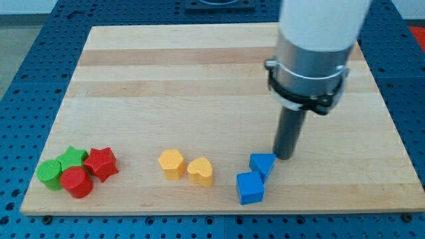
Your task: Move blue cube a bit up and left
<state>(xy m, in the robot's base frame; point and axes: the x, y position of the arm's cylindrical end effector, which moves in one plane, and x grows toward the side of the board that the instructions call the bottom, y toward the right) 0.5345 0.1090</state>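
Observation:
The blue cube [250, 187] lies near the board's bottom edge, right of centre. A second blue block [262, 163], wedge-like in shape, touches its upper right corner. My tip [284, 157] rests on the board just to the right of the second blue block's top, very near it, and up and right of the blue cube. The dark rod hangs from a wide grey and white arm body [312, 46] at the view's top right.
A yellow hexagonal block and a yellow heart-shaped block [172, 163] [200, 171] lie left of the blue ones. At the bottom left are a red star [101, 162], a red cylinder [76, 182], a green star [72, 158] and a green round block [48, 172]. The wooden board [166, 86] lies on a blue perforated table.

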